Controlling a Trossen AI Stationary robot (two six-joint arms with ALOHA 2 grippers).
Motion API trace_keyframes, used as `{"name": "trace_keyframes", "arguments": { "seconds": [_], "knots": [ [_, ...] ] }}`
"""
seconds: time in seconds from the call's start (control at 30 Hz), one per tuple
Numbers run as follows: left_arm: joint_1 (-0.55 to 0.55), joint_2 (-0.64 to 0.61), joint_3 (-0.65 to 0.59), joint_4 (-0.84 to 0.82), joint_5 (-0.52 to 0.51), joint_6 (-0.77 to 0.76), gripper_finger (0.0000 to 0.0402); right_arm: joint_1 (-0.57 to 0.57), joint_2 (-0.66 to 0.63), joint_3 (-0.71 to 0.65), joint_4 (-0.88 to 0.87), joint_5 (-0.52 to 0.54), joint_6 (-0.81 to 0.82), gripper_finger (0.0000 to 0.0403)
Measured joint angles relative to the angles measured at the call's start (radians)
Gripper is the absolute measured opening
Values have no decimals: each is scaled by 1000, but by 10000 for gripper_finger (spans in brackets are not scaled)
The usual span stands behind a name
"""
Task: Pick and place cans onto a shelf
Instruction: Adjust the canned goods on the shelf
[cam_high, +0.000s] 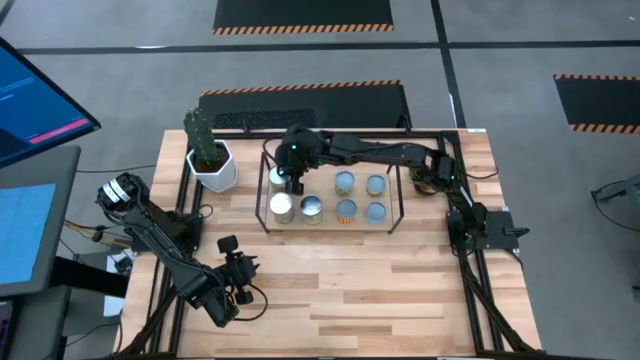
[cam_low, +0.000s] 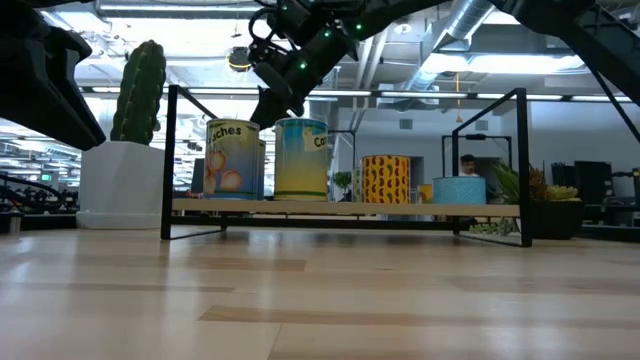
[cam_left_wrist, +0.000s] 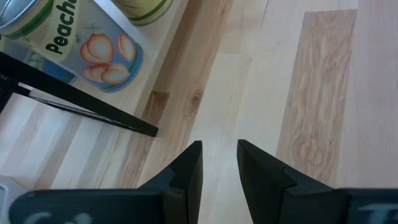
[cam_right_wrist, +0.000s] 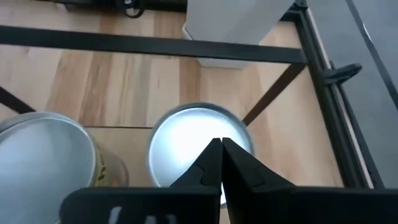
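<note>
Pinched to a hairline gap and holding nothing, my right gripper (cam_right_wrist: 221, 163) hangs over a silver-topped can (cam_right_wrist: 186, 140), upright, axis vertical, directly underneath at the shelf's (cam_high: 400, 195) nine o'clock end.

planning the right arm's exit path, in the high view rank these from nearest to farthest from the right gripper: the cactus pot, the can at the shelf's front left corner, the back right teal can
1. The front left can, just in front of the right gripper, at the shelf's left end.
2. The cactus pot, off to the left outside the shelf.
3. The back right teal can, toward the shelf's right end.
</note>
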Motion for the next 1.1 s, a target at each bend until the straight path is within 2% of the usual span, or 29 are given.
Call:
{"name": "trace_keyframes", "arguments": {
  "seconds": [1.1],
  "knots": [
    [0,0,0,11,1,0,89,12,-3,2,-131,4,26,25]
  ]
}}
